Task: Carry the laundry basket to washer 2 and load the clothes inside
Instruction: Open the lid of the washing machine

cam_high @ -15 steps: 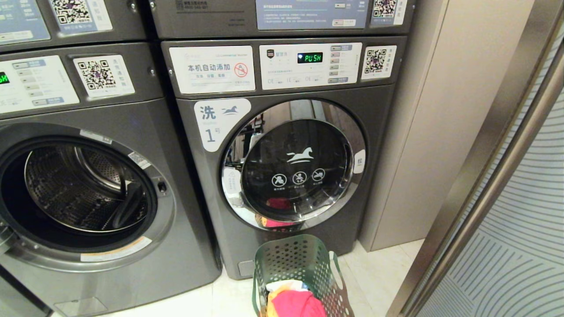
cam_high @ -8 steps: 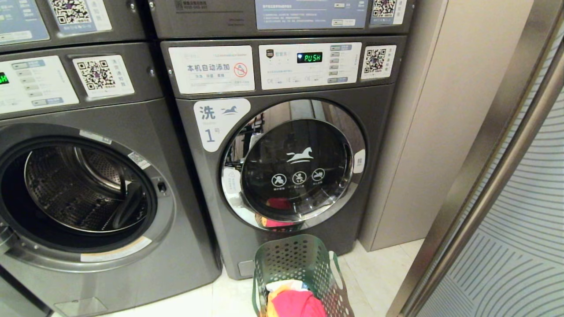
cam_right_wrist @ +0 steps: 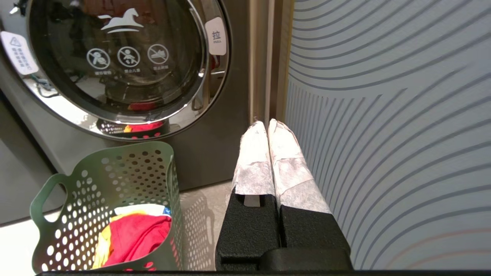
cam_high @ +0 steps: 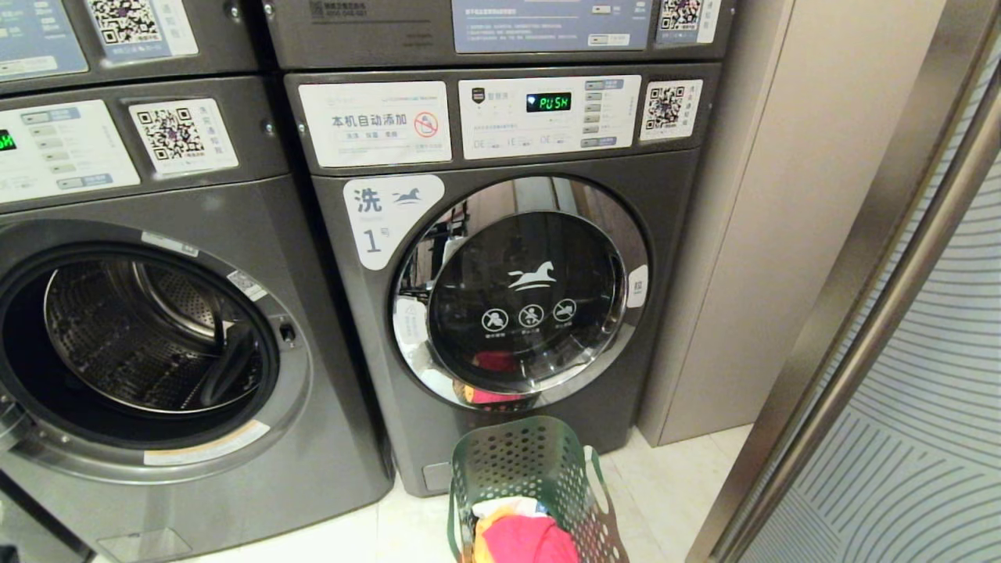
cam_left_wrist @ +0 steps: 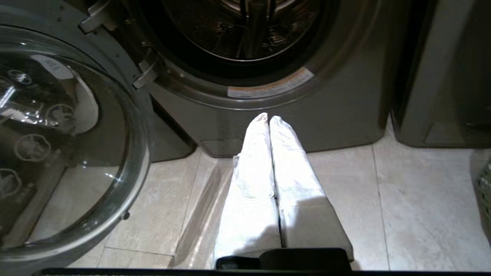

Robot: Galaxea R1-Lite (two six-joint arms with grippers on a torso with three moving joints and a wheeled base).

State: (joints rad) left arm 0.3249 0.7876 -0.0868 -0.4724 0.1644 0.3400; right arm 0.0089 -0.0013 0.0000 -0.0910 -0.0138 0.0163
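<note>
i have the laundry basket [cam_high: 532, 489] standing on the floor tiles [cam_high: 672, 485] just in front of the shut washer marked 1 [cam_high: 500, 281], with the clothes [cam_high: 525, 538] heaped low inside it, pink-red on top over yellow and white. the open washer [cam_high: 148, 344] to its left shows no number from where i look, so i can't confirm it is washer 2; its door [cam_left_wrist: 57, 145] is swung wide and the drum looks empty. my left claw [cam_left_wrist: 269, 118] is pinched fully shut on nothing, low before that open machine. my right claw [cam_right_wrist: 267, 123] is likewise shut and empty, beside the basket near the striped panel [cam_right_wrist: 383, 115]. i judge the garments light, limp and prone to trailing, so i'd pinch deep into the bunched middle of the pink one. the basket seems stiff and light; its oval handle slot [cam_right_wrist: 51, 193] is the place to hook.
</note>
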